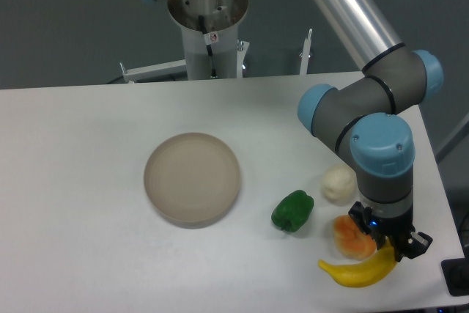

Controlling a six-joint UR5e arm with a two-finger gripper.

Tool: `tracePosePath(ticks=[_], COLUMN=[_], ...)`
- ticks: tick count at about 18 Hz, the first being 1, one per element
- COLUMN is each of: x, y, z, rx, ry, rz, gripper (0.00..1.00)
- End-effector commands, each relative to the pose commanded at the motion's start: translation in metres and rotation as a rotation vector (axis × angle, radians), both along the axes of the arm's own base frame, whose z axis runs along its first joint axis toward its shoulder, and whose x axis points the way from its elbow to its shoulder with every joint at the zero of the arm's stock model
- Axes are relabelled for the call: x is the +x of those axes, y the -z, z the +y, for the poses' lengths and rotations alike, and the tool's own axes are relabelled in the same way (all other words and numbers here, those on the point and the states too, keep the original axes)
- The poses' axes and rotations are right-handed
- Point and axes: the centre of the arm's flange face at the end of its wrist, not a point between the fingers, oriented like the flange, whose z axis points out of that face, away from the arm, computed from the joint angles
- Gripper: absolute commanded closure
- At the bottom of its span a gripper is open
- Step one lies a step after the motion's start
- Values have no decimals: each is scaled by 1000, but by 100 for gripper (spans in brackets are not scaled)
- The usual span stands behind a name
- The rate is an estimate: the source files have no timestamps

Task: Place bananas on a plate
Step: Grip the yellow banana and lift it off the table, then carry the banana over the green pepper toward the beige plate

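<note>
Camera view: the end effector (399, 248) is over the tabletop's (73, 181) right front corner, its fingers around the right end of the banana (357, 270). The plate (192, 178) sits well apart to the left. An orange fruit (350, 235), a green pepper (293, 210) and a white lumpy item (338, 184) lie nearby.

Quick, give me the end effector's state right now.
End effector: at the right end of the banana, fingers around it; whether it is clamped shut cannot be told.
</note>
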Motion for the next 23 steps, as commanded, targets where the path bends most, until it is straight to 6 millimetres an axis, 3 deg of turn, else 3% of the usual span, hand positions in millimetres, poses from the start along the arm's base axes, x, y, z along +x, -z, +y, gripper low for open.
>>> tracePosePath(ticks=[3, 5, 12, 20, 23], x=[3, 15, 42, 125, 164], y=[-1, -4, -19, -26, -14], z=[-1, 3, -21, -73, -82], rx=[1, 1, -10, -76, -90], ry=[-4, 10, -13, -105, -179], rz=[-2, -4, -27, -134, -186], gripper=[66, 66, 66, 66, 66])
